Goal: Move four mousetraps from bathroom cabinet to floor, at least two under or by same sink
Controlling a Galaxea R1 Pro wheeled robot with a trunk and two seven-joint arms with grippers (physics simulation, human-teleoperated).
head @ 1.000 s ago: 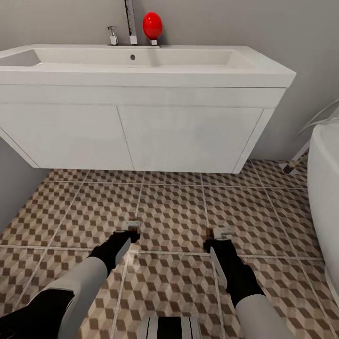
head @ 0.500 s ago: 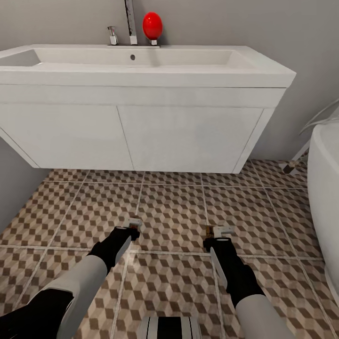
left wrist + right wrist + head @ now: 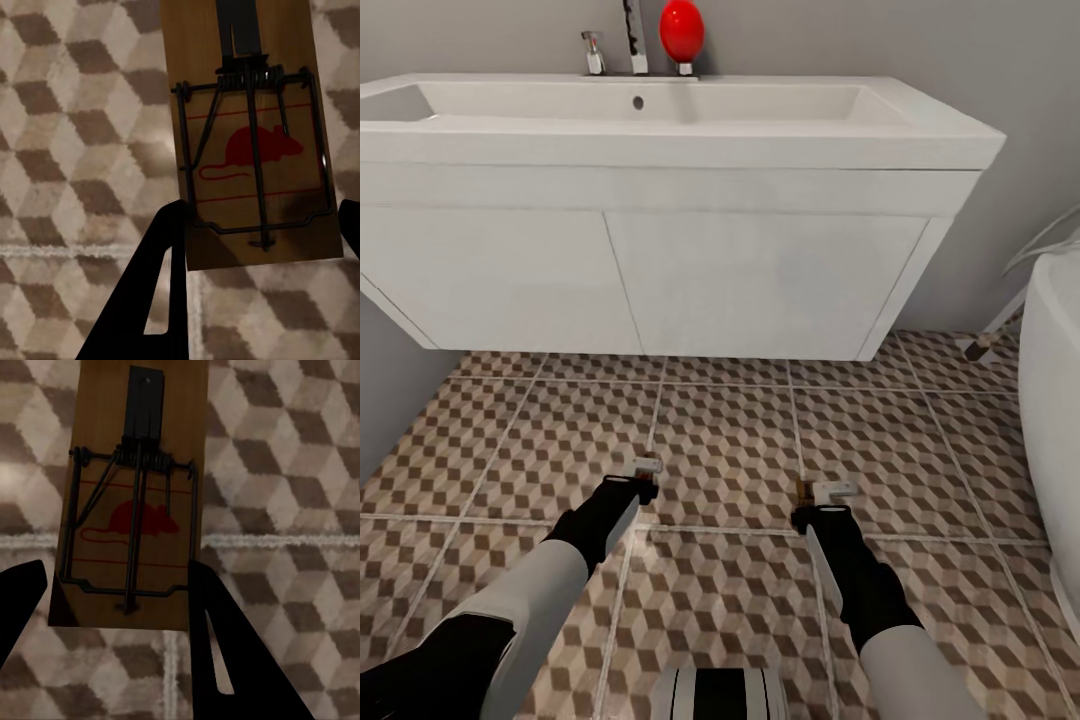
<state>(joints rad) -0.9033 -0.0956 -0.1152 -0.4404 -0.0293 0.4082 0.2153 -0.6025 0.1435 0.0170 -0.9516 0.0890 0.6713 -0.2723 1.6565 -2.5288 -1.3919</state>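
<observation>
Right, head view: your left gripper (image 3: 644, 478) and right gripper (image 3: 822, 498) both hang low over the bathroom floor (image 3: 730, 450), in front of the bathroom sink (image 3: 660, 110) and its white vanity (image 3: 660, 280). A red bulb-shaped thing (image 3: 682, 30) stands on the sink's back edge beside the faucet (image 3: 632, 35). The bathtub (image 3: 1055, 400) runs along the floor's right edge.

Left wrist view: the left mousetrap (image 3: 251, 135) sits between your black fingers (image 3: 161, 300), red mouse print up; the jaws flank its lower edge, so it looks gripped, tiles beneath.

Right wrist view: the right mousetrap (image 3: 135, 502) sits between the fingers (image 3: 217, 645) likewise, jaws at both long sides, over a grout line.
</observation>
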